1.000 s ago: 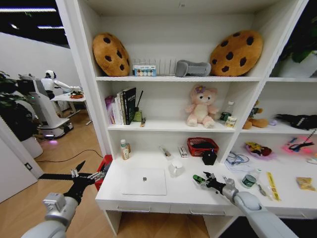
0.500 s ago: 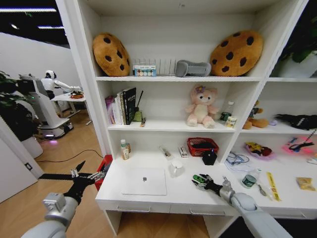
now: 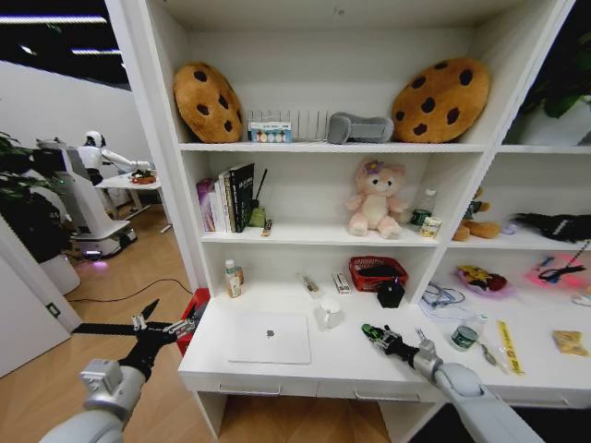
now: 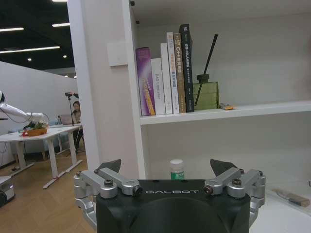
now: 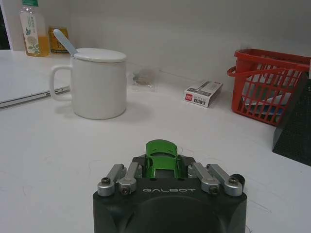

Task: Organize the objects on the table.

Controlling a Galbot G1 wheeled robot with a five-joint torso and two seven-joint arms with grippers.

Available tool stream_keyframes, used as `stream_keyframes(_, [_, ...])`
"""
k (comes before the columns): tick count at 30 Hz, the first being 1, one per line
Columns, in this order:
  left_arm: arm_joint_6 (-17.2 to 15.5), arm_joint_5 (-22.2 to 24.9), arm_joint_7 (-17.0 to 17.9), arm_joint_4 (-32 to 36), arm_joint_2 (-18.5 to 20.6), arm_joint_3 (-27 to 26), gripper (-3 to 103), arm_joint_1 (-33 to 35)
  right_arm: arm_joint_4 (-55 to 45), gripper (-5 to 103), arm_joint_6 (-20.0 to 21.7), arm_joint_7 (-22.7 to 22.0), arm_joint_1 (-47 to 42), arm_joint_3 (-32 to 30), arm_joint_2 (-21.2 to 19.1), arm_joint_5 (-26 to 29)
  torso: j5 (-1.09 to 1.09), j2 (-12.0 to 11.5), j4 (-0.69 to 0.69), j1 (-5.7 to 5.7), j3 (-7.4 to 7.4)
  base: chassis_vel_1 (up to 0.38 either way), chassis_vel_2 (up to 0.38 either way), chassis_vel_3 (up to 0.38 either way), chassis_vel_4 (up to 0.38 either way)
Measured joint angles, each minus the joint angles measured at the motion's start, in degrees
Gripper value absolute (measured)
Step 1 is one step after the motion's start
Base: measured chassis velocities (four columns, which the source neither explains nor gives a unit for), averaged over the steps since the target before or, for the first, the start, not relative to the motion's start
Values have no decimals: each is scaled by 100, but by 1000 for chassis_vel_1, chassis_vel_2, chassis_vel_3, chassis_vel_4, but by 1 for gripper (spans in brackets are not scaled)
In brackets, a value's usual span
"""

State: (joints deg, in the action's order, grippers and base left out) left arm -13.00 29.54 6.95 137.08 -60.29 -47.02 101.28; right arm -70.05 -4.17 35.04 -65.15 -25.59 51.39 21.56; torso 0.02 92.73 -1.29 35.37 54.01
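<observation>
My right gripper point(image 3: 373, 334) is shut on the tiny green toy car point(image 3: 368, 329) low over the white table point(image 3: 337, 358), right of the closed silver laptop point(image 3: 269, 337). In the right wrist view the car point(image 5: 162, 160) sits pinched between the fingers of that gripper point(image 5: 164, 171); whether it touches the tabletop I cannot tell. A small round tin point(image 3: 464, 337) and pens point(image 3: 488, 352) lie further right on the table. My left gripper point(image 3: 172, 327) hangs open and empty off the table's left end; the left wrist view shows this gripper point(image 4: 166, 167) with its jaws wide apart.
A white lidded mug point(image 3: 328, 314) point(image 5: 99, 82) stands just beyond the car. A red basket point(image 3: 377, 272) point(image 5: 270, 85), a black pyramid-shaped object point(image 3: 390, 293), a small box point(image 5: 203, 93) and a bottle point(image 3: 233, 277) line the back. Shelves with books point(image 4: 165, 73) rise above.
My right gripper has barely shifted but has closed on the car. The left arm has not moved.
</observation>
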Motion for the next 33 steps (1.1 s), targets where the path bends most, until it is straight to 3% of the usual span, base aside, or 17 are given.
stream_keyframes(6, [0, 0, 0, 0, 0, 0, 100, 0, -569, 36, 131, -48, -263, -263, -83, 278, -1, -2, -1, 1, 1, 0, 0, 0, 0])
stream_keyframes(8, [0, 0, 0, 0, 0, 0, 100, 0, -1254, 36, 259, -189, -623, -545, -238, 681, 0, -2, -2, 1, 1, 0, 0, 0, 0])
stream_keyframes(11, [-1, 0, 0, 0, 1, 0, 100, 0, -1583, 36, 273, -244, -752, -673, -356, 853, -2, -2, -3, 1, 1, 0, 0, 0, 0])
stream_keyframes(13, [0, 0, 0, 0, 1, -1, 100, -1, -2288, 36, 319, -381, -928, -912, -715, 1227, -1, -1, -2, 1, 0, 0, 0, 0, 0])
stream_keyframes(17, [0, 0, 0, 0, 1, 0, 100, 0, -2790, 36, 338, -399, -961, -1098, -1129, 1593, -4, -1, -2, 1, 0, 0, 0, 0, 0])
stream_keyframes(19, [-1, 0, 0, 0, 1, 0, 100, 0, -3081, 36, 488, -411, -682, -1171, -1548, 2069, -3, -1, -2, 1, 0, 0, 0, 0, 0])
stream_keyframes(26, [0, 0, 0, 0, 0, 0, 100, 0, -3073, 36, 1181, -567, 664, -665, -1958, 2829, -3, -2, 0, 1, 0, 0, 0, 0, 0])
stream_keyframes(28, [0, 0, 0, 0, 1, 1, 100, 0, -2980, 36, 1381, -552, 1176, -338, -2076, 3047, -4, -1, 0, 1, 0, 0, 0, 0, 0])
stream_keyframes(31, [0, 0, 0, 0, 1, 0, 100, -1, -2461, 36, 1567, -439, 2624, 821, -2189, 3221, -5, -1, -1, 1, 0, 0, 0, 0, 0])
stream_keyframes(33, [0, 0, 0, -1, 1, 0, 100, -1, -2325, 36, 1578, -409, 2864, 1033, -2169, 3225, -6, -1, -1, 1, 0, 0, 0, 0, 0])
